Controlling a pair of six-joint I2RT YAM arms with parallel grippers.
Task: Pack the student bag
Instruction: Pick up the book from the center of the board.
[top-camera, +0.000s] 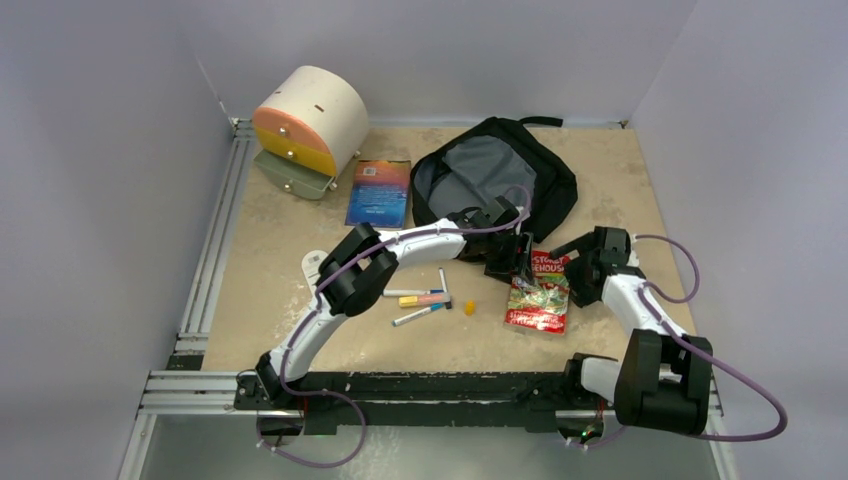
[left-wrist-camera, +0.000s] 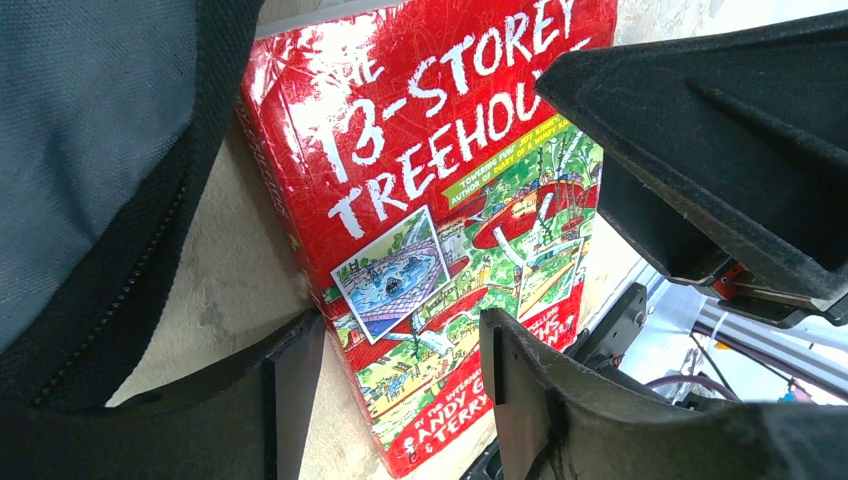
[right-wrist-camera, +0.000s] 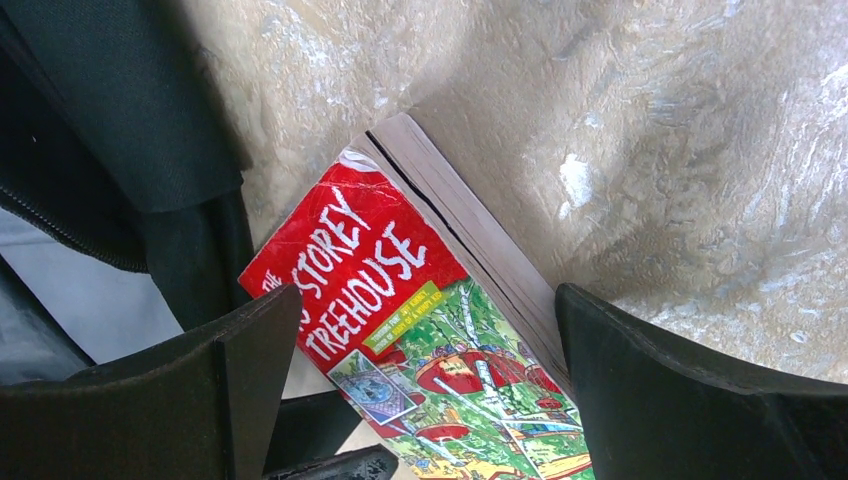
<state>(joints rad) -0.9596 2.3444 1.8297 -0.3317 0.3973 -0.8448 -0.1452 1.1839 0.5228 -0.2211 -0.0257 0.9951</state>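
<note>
Crowding the 13-Storey Treehouse book (top-camera: 538, 292)
left jaws half open and right jaws spread wide; it's lying on the table (top-camera: 300, 225) by the backpack (top-camera: 556, 186).

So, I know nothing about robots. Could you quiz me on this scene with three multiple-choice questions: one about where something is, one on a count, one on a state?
1. How many books lie on the table?
A two
B one
C five

2. Relative to the student bag, the red book lies:
A inside it
B underneath it
C outside, flat on the table just beside it

3. The bag is:
A zipped shut
B open, with its grey lining showing
C turned upside down

Answers:
1 A: only the red book and a blue book show.
2 C: the book's cover shows on the bare table in the top view.
3 B: the bag's grey inside is exposed from above.
</note>
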